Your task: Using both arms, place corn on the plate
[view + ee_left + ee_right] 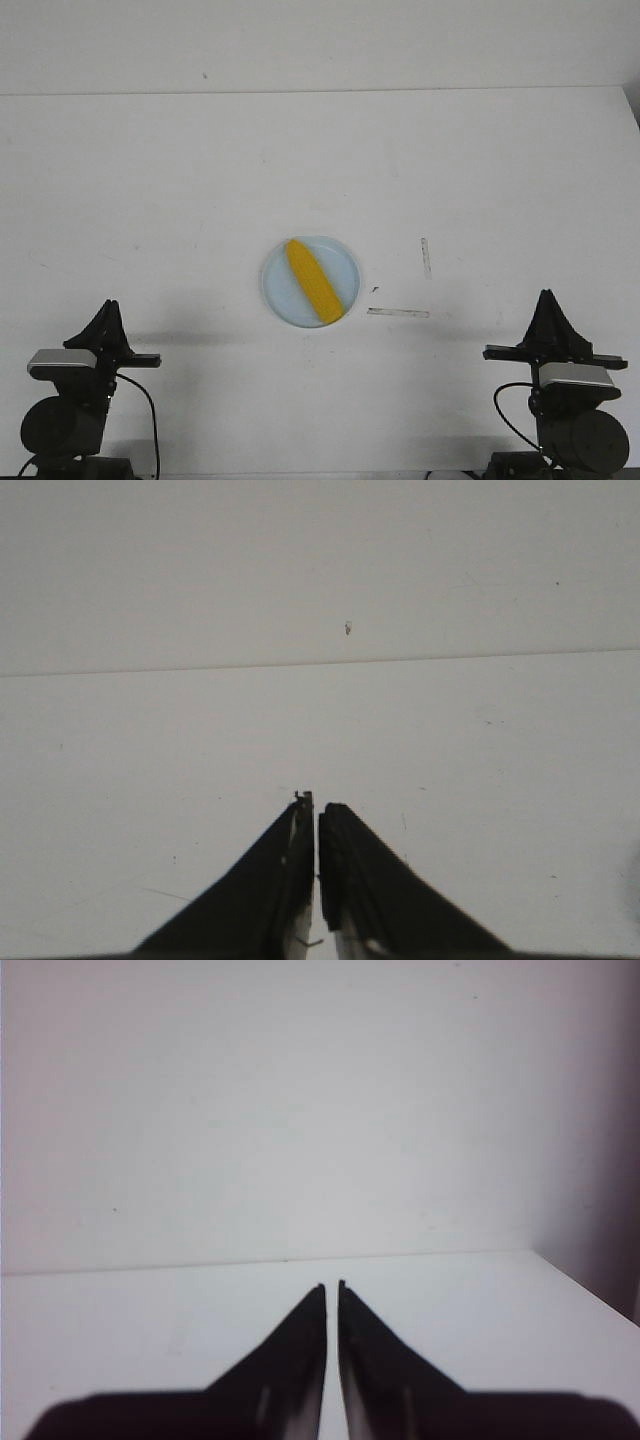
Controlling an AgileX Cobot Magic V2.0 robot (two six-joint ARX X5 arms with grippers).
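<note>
Yellow corn (pixel 312 281) lying diagonally on the pale blue plate (pixel 280 297) at mid-desk (pixel 150 180), likely light, stiff and slick, best gripped across its thick middle; left pincer (pixel 316 810) and right pincer (pixel 332 1288) both closed empty, parked well apart.

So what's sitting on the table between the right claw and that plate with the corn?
In the front view, only two thin grey marks lie between the right gripper and the plate holding the corn; otherwise bare table.
</note>
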